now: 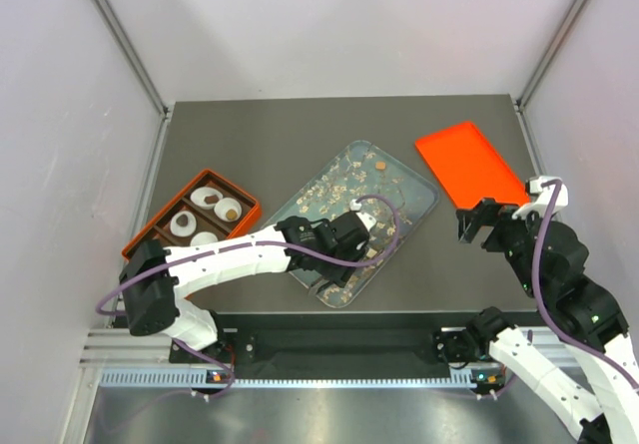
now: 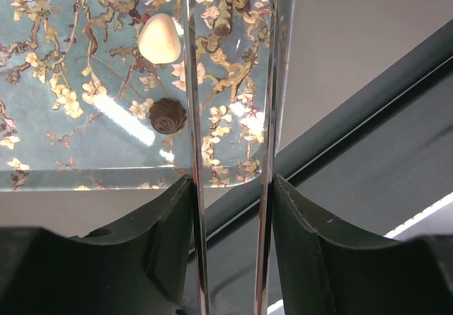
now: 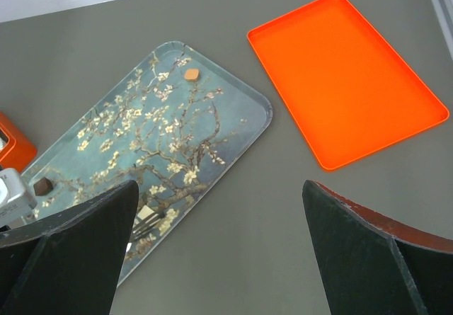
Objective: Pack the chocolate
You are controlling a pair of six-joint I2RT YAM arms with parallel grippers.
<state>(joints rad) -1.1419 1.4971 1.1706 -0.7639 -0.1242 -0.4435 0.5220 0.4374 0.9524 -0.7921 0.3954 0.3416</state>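
Left arm (image 1: 250, 249) lies across the patterned tray's (image 1: 414, 200) near end; bare counter (image 1: 290, 135) separates tray and orange lid (image 1: 469, 163).

white arms, black joints, purple cables

Blossom-patterned blue tray (image 3: 177, 138), plain orange tray (image 3: 347, 74)

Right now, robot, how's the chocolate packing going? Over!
Left tool open over floral tray, empty. Right tool open, empty. White chocolate and dark chocolate loose on tray. Nothing blocking.
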